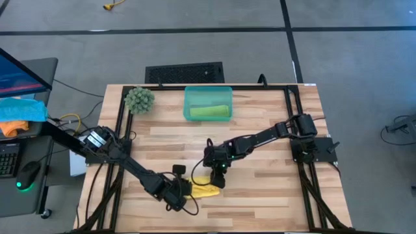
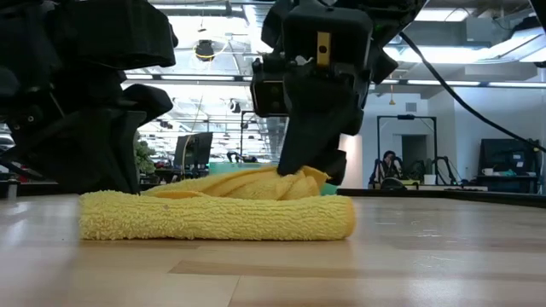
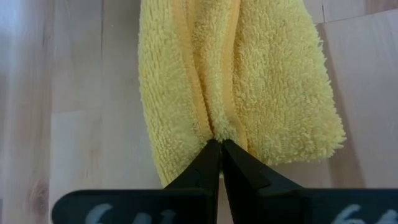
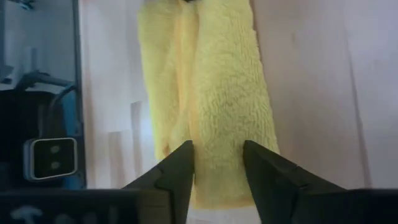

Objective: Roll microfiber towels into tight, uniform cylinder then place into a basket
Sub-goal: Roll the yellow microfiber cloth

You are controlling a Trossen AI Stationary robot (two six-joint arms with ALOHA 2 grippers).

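l gripper (image 3: 219,144) clenched on a fold at one end of the yellow towel (image 1: 207,189), fingers (image 3: 205,165) pinched tight w/ terry bunched at the tips. r gripper (image 4: 217,155) down over the opposite end of the same towel, fingers (image 4: 180,168) apart and straddling a ridge of cloth; can't tell if it's actually gripping. in the low view the towel lies on the table (image 1: 260,195) as a flat folded band w/ a raised hump under the r gripper. towel sits near the front edge, about mid-table. green towel (image 1: 209,112) lies inside the basket (image 1: 188,97), at the far edge of the table, well apart from the yellow one. spiky plant ball (image 1: 139,99) just beside the basket.
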